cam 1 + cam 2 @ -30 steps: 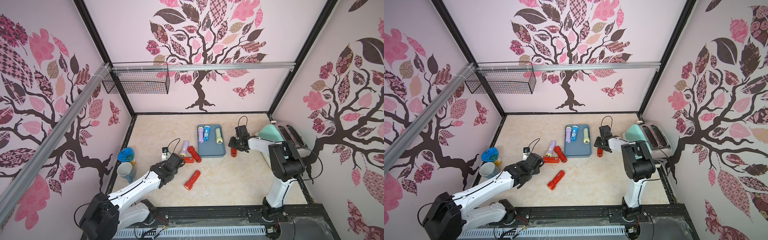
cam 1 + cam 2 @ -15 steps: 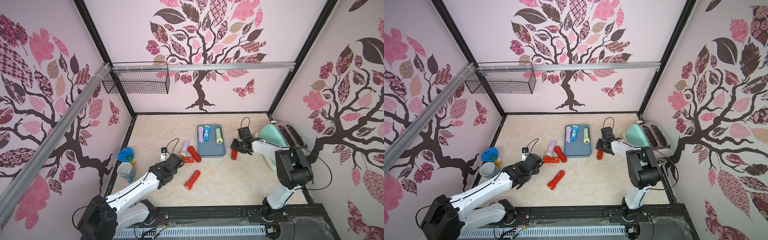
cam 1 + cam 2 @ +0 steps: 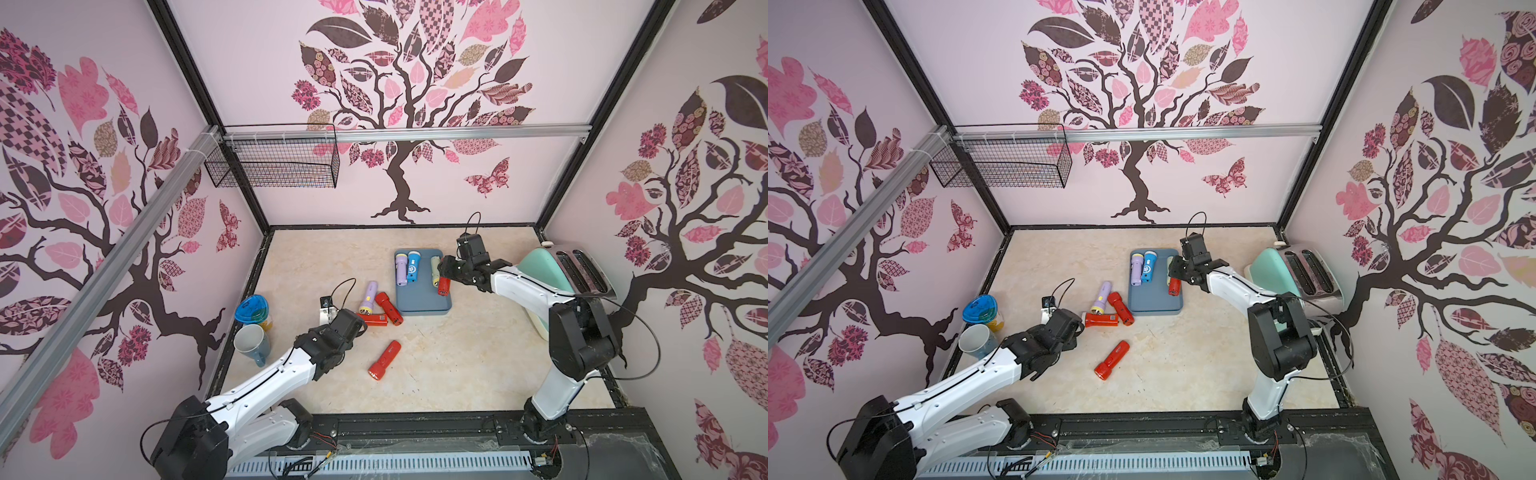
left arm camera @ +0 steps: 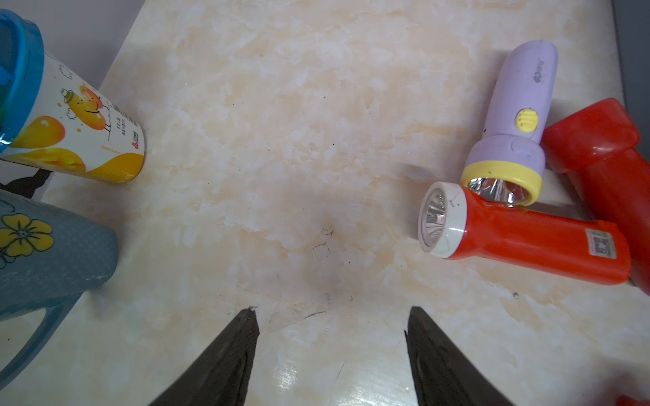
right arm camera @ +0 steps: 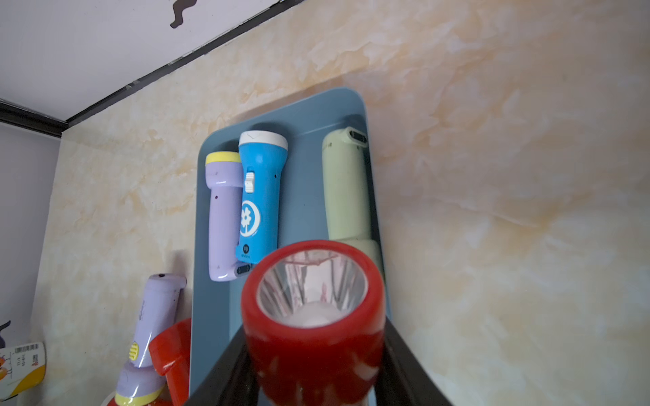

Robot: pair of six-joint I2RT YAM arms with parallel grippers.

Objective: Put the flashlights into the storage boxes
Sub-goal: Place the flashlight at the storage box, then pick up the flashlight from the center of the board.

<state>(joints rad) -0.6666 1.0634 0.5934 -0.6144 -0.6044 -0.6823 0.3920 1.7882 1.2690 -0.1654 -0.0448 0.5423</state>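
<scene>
My right gripper is closed on a red flashlight, held over the tray's right side for placing.

Beige marbled surface, grey-blue tray, lilac torch, labelled red torch and plain red torch bunched beside it, lone red torch apart, mug, lidded cup, toaster.

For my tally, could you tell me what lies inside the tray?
A lilac flashlight, blue flashlight and green flashlight; the held red flashlight partly covers the green one's head.
</scene>
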